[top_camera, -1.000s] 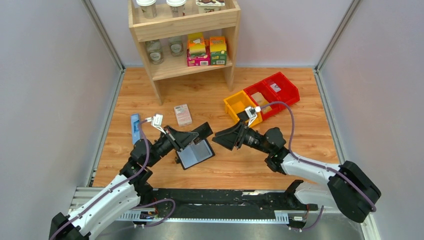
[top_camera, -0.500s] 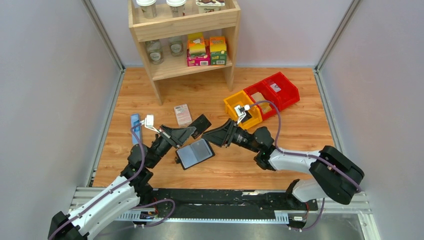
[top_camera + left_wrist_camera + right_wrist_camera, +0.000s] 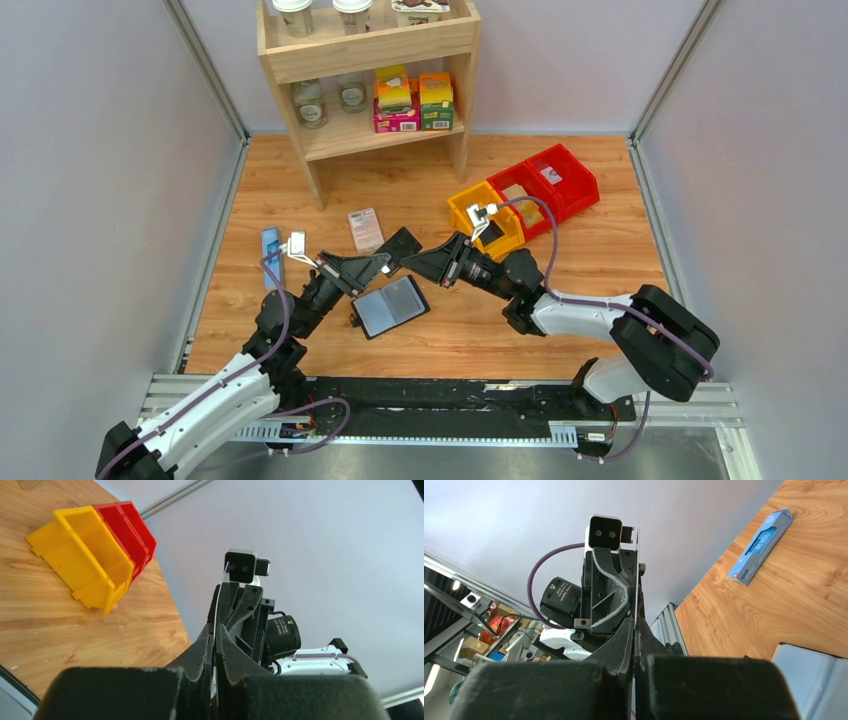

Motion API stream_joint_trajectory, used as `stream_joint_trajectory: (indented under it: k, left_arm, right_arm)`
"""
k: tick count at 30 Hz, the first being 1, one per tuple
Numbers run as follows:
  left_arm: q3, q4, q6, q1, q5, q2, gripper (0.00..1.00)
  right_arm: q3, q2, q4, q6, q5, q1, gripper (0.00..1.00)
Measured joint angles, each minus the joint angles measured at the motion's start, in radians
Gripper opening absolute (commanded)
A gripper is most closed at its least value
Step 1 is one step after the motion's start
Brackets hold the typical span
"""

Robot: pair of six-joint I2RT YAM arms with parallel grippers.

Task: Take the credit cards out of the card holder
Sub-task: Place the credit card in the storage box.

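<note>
Step in hand: transfer of one credit card (image 3: 402, 243) between my two arms, in the air above the middle of the worktop (image 3: 600, 250). My left fingers (image 3: 384, 262) are pressed together on the card, and both wrist views show its thin edge (image 3: 216, 615) running up out of the narrow slit between the finger pads. My right fingers (image 3: 409, 263) face them tip to tip and are also clamped on the same card (image 3: 636, 580), so the card is pinched from both sides at once. The card holder (image 3: 392, 308) lies open and flat on the worktop just below the meeting point, toward the near edge, with its grey-blue lining facing up. Whether more cards remain in its pockets cannot be determined from these views. In my judgement, the next move requires one set of fingers to let go before either arm pulls away. Otherwise the thin card may flex or slip. The arm that keeps the card then needs to carry it to the yellow bin. Surrounding items: a pink-and-white box (image 3: 366, 229) lies just beyond my left fingers, a narrow blue box (image 3: 270, 245) lies near the left edge, a yellow bin (image 3: 485, 215) and red bins (image 3: 545, 180) stand toward the far right, and a wooden shelf (image 3: 370, 50) stands at the far edge. The pink-and-white box and the yellow bin are the closest obstacles to any outward swing.
</note>
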Motion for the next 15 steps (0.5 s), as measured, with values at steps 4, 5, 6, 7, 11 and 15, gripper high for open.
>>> stream_joint_trajectory:
  k: [4,5,6,7,11,15]
  left_arm:
    - [-0.001,-0.069,0.01,0.0,-0.015,-0.045,0.51]
    - [0.0,-0.11,0.018,0.0,-0.022,-0.063,0.54]
    - [0.003,-0.157,0.029,0.0,-0.032,-0.085,0.61]
    - [0.013,-0.229,0.042,0.0,-0.047,-0.112,0.63]
    - [0.09,-0.495,0.106,0.0,-0.103,-0.199,0.7]
    - [0.183,-0.726,0.166,0.0,-0.151,-0.245,0.71]
  right_arm:
    - [0.0,-0.013,-0.027,-0.009,-0.009,-0.013,0.0]
    - [0.0,-0.025,-0.047,-0.016,-0.011,-0.023,0.0]
    - [0.0,-0.041,-0.076,-0.025,-0.012,-0.041,0.0]
    - [0.0,-0.063,-0.116,-0.037,-0.014,-0.063,0.0]
    - [0.05,-0.134,-0.352,-0.108,-0.042,-0.171,0.0]
    - [0.16,-0.149,-0.628,-0.195,-0.074,-0.31,0.0]
